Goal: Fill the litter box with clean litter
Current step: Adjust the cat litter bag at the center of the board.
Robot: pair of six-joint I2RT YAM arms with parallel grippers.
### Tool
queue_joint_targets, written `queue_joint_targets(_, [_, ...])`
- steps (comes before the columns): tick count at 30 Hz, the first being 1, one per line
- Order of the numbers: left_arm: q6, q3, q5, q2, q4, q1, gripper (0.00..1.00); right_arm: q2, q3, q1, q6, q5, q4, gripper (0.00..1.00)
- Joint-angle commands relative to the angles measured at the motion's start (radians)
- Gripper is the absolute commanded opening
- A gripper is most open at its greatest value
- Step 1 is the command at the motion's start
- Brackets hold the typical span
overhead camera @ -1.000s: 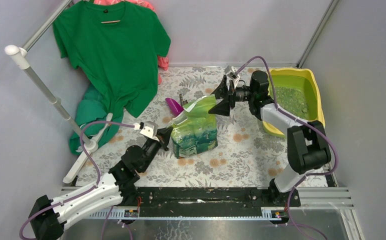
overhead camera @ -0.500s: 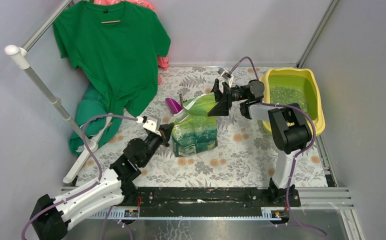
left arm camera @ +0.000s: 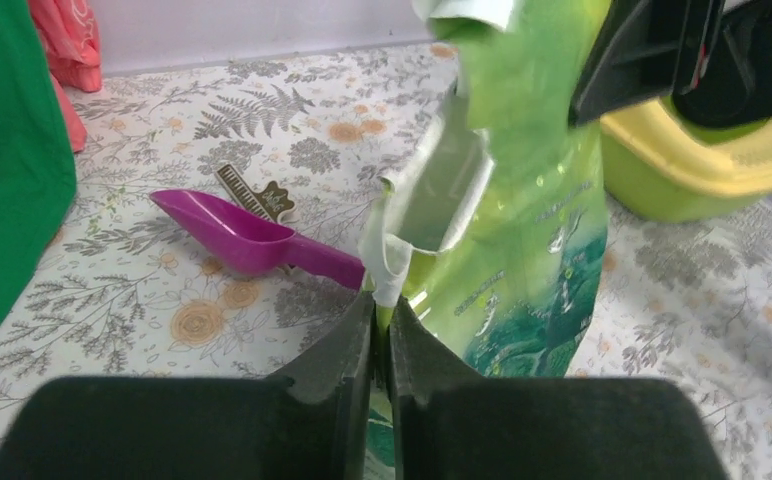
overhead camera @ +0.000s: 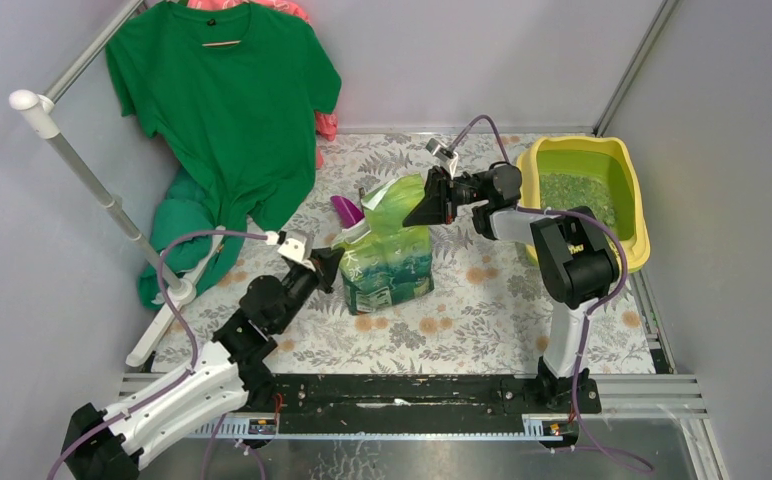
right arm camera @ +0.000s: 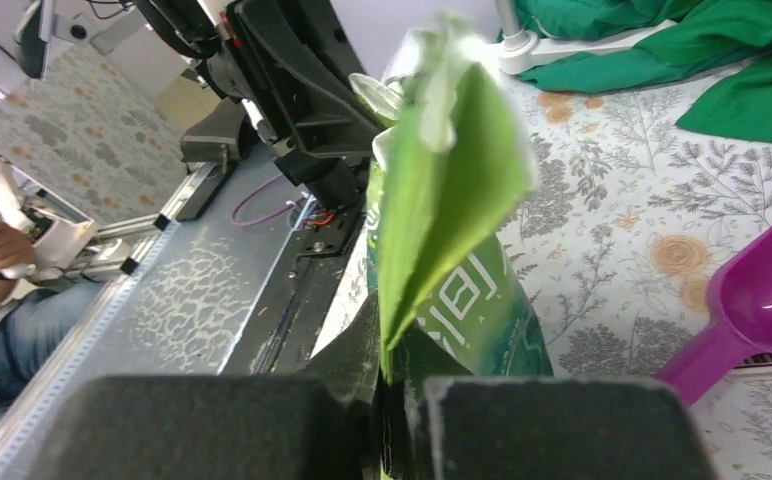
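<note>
The green bag (overhead camera: 390, 260) is thin glossy film, creased and catching the light, with a paler inside. The litter box (overhead camera: 638, 215) is smooth yellow plastic with a slight sheen, and the clean litter (overhead camera: 577, 195) in it looks grainy and matt. The purple scoop (left arm camera: 247, 240) is glossy moulded plastic. Under them the tablecloth (overhead camera: 482, 310) is a flat, matt floral print. The green T-shirt (overhead camera: 222, 110) is soft matt cloth. The rack pole (overhead camera: 92, 184) is a smooth white tube, metal or plastic I can't tell.
</note>
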Motion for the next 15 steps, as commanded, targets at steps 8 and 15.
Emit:
queue_joint_targets(8, [-0.015, -0.029, -0.012, -0.019, 0.229, 0.036, 0.99, -0.030, 0.032, 0.004, 0.102, -0.008, 0.136, 0.00])
queue_joint_targets(15, [0.008, -0.065, 0.046, 0.108, 0.343, 0.045, 0.99, -0.013, 0.057, 0.003, 0.146, -0.045, 0.144, 0.00])
